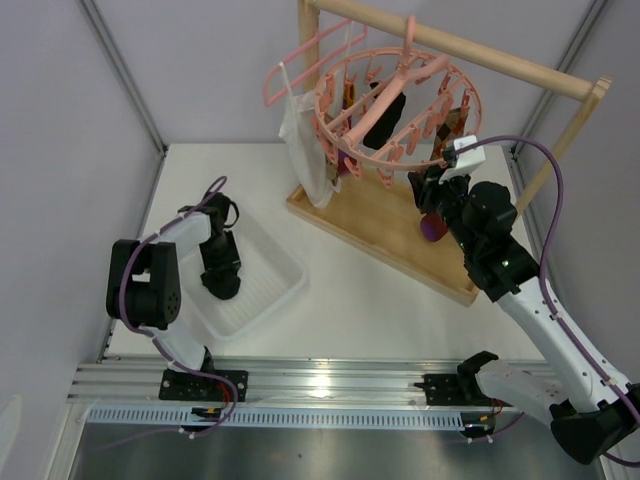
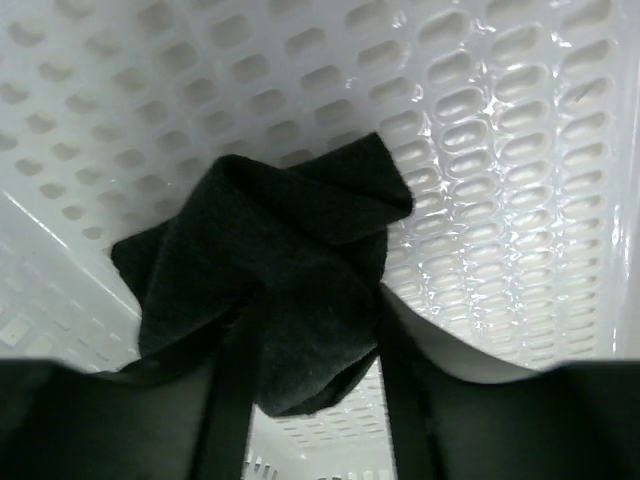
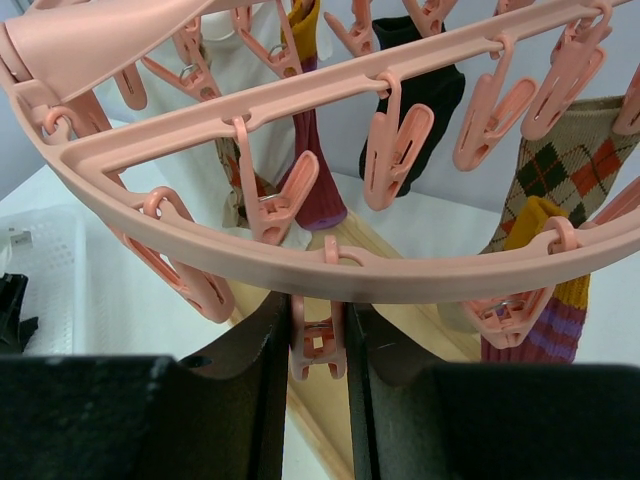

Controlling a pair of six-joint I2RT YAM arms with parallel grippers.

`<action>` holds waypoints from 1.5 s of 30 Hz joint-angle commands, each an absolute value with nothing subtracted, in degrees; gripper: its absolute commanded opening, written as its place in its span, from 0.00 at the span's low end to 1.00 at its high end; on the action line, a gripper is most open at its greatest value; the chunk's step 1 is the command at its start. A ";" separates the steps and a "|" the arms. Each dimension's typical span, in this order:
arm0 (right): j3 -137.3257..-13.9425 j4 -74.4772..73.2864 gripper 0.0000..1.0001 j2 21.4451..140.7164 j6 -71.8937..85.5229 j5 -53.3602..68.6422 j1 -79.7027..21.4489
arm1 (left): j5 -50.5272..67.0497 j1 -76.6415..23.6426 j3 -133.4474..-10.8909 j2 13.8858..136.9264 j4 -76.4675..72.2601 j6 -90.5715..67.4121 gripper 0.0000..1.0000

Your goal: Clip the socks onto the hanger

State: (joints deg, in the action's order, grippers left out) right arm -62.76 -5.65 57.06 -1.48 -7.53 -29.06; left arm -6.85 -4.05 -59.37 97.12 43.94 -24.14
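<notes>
A crumpled black sock [image 2: 280,270] lies in the white perforated basket [image 1: 290,262]. My left gripper [image 2: 315,350] is down in the basket with a finger on each side of the sock, and the fabric fills the gap between them. The round pink hanger [image 1: 322,105] hangs from the wooden rail with black [image 3: 420,90], maroon [image 3: 318,195] and argyle [image 3: 560,180] socks clipped on. Under the hanger's outer ring [image 3: 330,275], my right gripper [image 3: 320,345] is shut on a dangling pink clip [image 3: 320,350]. A purple sock [image 1: 433,228] shows beside that gripper [image 1: 432,185].
The wooden rack's base board [image 1: 370,220] lies under the hanger. A white camisole [image 1: 300,140] on a thin pink coat hanger [image 1: 300,65] hangs at the rail's left end. The basket sits at the left, near the left arm.
</notes>
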 commanded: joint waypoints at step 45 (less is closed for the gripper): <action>-62.40 -5.36 0.02 55.55 -0.44 -6.94 -28.04 | 9.23 -2.98 -57.30 77.33 33.05 -28.12 0.68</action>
State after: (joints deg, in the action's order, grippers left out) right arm -62.57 -5.69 55.92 -1.04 -7.07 -28.21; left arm 9.06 -0.30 -55.16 74.39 34.72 -27.00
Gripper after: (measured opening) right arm 0.259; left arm 0.688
